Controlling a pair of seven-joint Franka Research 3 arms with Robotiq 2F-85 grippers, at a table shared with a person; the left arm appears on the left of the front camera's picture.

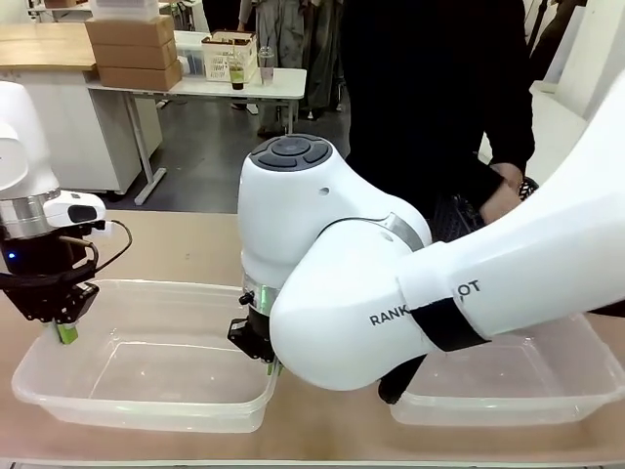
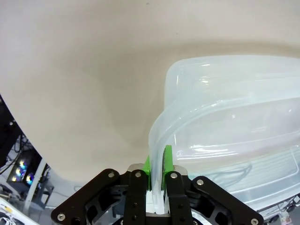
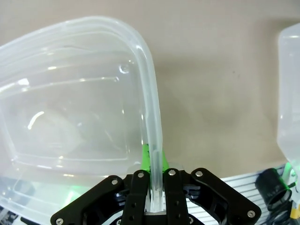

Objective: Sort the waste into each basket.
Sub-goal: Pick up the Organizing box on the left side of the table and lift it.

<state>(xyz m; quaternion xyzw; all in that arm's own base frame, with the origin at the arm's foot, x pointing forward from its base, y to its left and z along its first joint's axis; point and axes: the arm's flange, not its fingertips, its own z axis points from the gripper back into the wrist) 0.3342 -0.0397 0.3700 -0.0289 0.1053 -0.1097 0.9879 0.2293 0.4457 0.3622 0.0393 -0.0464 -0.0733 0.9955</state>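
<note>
A see-through tub [image 1: 146,287], one of the baskets, stands on the tan table at front left with nothing in it. My left gripper [image 1: 63,327] is shut on its left rim; in the left wrist view the green pads [image 2: 167,157] pinch the rolled rim [image 2: 220,70]. The right arm reaches across the middle, and my right gripper [image 1: 262,357] is shut on the same tub's right rim. The right wrist view has the rim [image 3: 152,108] running between the right gripper [image 3: 153,161]. A second clear tub [image 1: 508,391] stands at front right. The waste is out of view.
A person in black stands at the far side, one hand [image 1: 500,200] over a dark lattice basket [image 1: 454,217] behind my right arm. The second tub's edge [image 3: 290,93] is in the right wrist view. Bare table lies beyond the left tub.
</note>
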